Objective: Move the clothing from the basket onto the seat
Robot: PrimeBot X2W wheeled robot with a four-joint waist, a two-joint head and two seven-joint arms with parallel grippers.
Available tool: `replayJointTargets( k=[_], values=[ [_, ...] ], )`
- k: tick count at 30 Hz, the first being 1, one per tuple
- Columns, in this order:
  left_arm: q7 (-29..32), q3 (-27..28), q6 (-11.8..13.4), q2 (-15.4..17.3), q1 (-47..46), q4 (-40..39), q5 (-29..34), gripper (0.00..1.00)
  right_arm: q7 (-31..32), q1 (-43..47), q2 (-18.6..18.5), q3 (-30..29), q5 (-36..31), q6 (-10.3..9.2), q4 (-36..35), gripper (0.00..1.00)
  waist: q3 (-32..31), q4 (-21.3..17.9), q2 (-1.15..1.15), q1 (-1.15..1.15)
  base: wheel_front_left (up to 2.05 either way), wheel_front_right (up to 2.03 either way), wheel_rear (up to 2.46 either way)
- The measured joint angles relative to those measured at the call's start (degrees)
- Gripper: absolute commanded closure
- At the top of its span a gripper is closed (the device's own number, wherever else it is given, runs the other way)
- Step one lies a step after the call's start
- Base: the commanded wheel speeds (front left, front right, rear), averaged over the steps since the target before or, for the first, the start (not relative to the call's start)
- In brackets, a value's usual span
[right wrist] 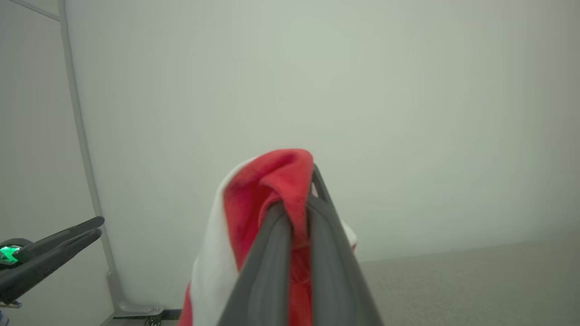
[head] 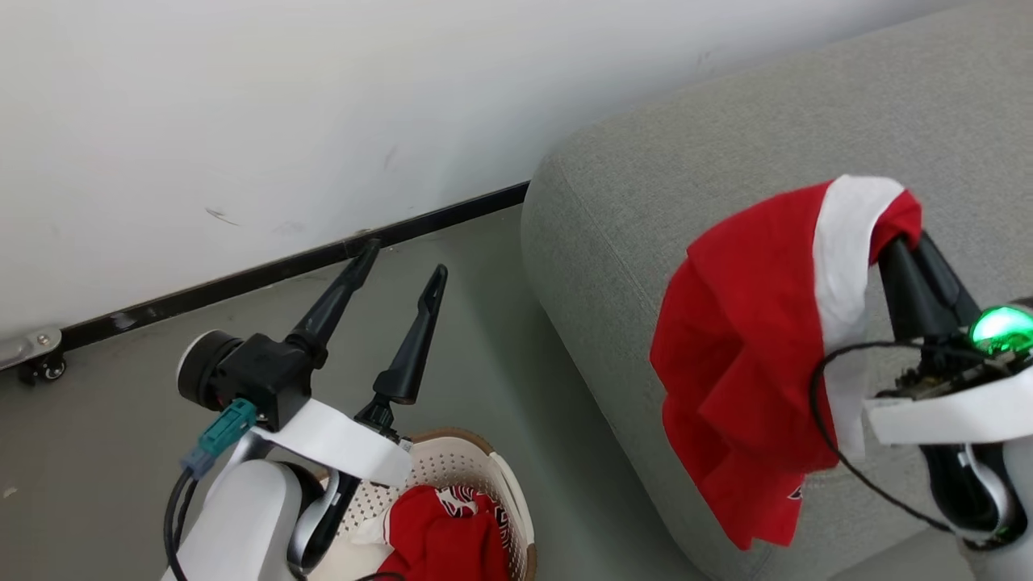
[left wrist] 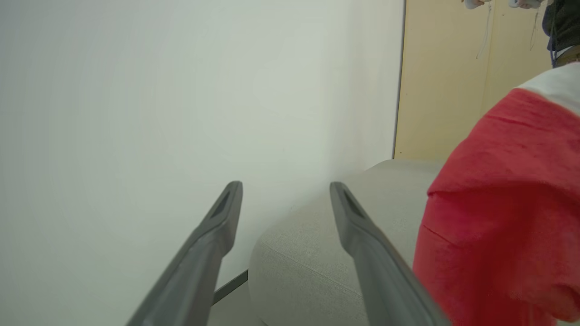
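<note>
Two red garments share the scene beside a pale wall. One, the hanging garment (head: 742, 355), is bright red cloth crossed by a broad white band. It drapes in loose folds from the right gripper (head: 904, 250), with its lower edge falling in front of the rounded corner of the light-grey sofa (head: 726, 145). Whether the cloth touches the upholstery cannot be told from the head camera.

The other, a jersey (head: 440, 537) in the same red with black-and-white striped trim, lies crumpled inside the cream perforated basket (head: 508, 484). The basket has a brown rim and stands on the grey floor (head: 484, 339) just beside the sofa's end.

On the right wrist camera, the right gripper (right wrist: 297, 199) has its two dark fingers pressed together on a fold of the hanging garment (right wrist: 253, 194), red and white cloth bunched over their tips.

The left gripper (head: 403, 260) is raised above the basket, its long fingers spread wide with nothing between them, touching nothing. Its own camera shows the same wide gap (left wrist: 285, 188), with the wall behind, the sofa's corner (left wrist: 317, 253) below and the hanging garment (left wrist: 498, 217) off to one side.
</note>
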Motion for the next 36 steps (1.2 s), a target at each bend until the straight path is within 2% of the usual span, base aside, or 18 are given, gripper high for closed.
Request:
replayJointTargets(
  k=[11, 22, 31, 36],
  values=[
    [0.00, 3.98, 2.96, 2.32, 1.40, -5.22, 1.01, 0.00, 8.14, -17.10, -3.63, -4.33, 5.17, 0.00, 1.56, 1.00, 2.27, -2.23, 0.00, 0.00, 0.00, 0.00, 0.00],
    [0.00, 5.81, 4.81, 4.66, 3.61, -10.55, 3.07, 0.00, 14.27, -31.48, -9.02, -10.38, 5.41, 0.00, 10.55, 1.00, 5.31, -1.26, 0.00, 0.00, 0.00, 0.00, 0.00],
    [0.38, 5.68, 5.49, 6.35, 5.12, -15.41, 4.43, 0.00, 16.38, -40.53, -12.49, -15.85, 4.66, -0.01, 19.27, 1.00, 8.20, 0.75, 0.00, 0.00, 0.00, 0.00, 0.00],
    [1.62, 5.66, 5.72, 7.26, 5.15, -17.97, 4.59, 0.00, 17.03, -43.34, -14.21, -16.83, 3.12, -0.01, 24.37, 1.00, 10.10, 2.09, 0.00, 0.00, 0.00, 0.00, 0.00]
  ],
)
